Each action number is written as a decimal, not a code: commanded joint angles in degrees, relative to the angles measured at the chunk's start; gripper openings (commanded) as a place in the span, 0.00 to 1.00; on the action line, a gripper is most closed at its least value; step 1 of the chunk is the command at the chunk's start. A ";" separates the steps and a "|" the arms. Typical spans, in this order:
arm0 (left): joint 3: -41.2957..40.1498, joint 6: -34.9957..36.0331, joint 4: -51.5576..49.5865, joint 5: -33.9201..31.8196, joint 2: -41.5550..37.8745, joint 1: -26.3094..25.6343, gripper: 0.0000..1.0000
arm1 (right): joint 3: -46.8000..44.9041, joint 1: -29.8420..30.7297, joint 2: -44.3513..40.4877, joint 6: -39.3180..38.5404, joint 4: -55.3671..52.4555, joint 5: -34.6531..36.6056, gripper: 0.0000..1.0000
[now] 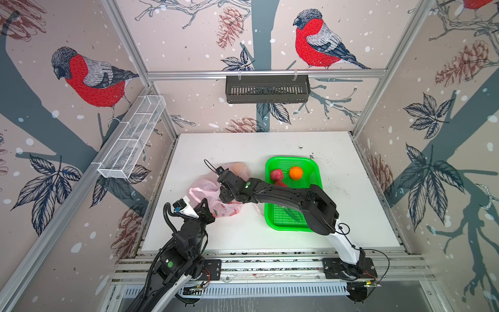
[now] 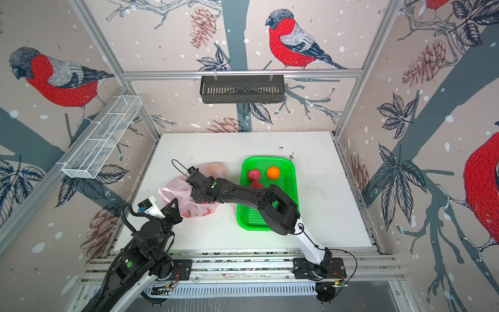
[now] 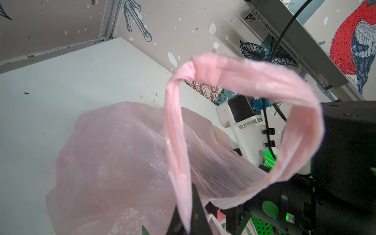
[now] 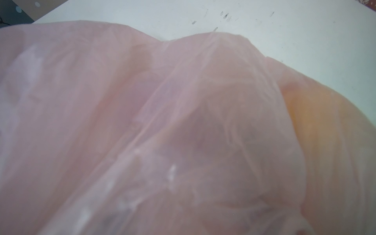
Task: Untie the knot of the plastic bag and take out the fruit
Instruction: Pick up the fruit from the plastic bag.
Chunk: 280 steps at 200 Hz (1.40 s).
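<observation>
handle loop [image 3: 240, 75]: closest to the left wrist camera; a pale pink strap standing as an open ring, pinched at its foot to lift the bag's mouth and hold it open.
left fingers [image 3: 198, 211]: clamped on that strap, at the bag's near-left edge in both top views.
knot: none tied that i can see, only a twist at the loop's top; likely undone.
right fingers [image 1: 225, 197]: over the bag's middle, arm crossing from the basket side, probably after more fruit; tips hidden by film, so their width i cannot tell.
plastic bag [image 1: 205, 186]: slack on the bench [image 1: 243, 237], left of the green basket [image 1: 275, 221]; long axis runs from the near edge toward the back wall, mouth seemingly facing the left arm.
fruit: bumpy red ball [image 1: 276, 175] and orange ball [image 1: 295, 173] in the basket; yellow-orange ball [image 4: 325, 132] under film at the bag's far end.
</observation>
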 commanded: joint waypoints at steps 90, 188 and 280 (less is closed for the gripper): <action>5.53 3.52 -0.61 2.53 -0.12 0.13 0.00 | 12.62 -2.13 8.18 -17.81 1.61 -7.13 0.99; 10.02 5.66 2.86 -1.31 1.54 0.13 0.00 | 13.63 -3.44 8.89 -26.34 3.16 -19.42 0.99; 11.28 5.08 0.92 1.40 -0.15 0.13 0.00 | 22.39 -5.82 17.96 -30.53 0.79 -20.03 0.99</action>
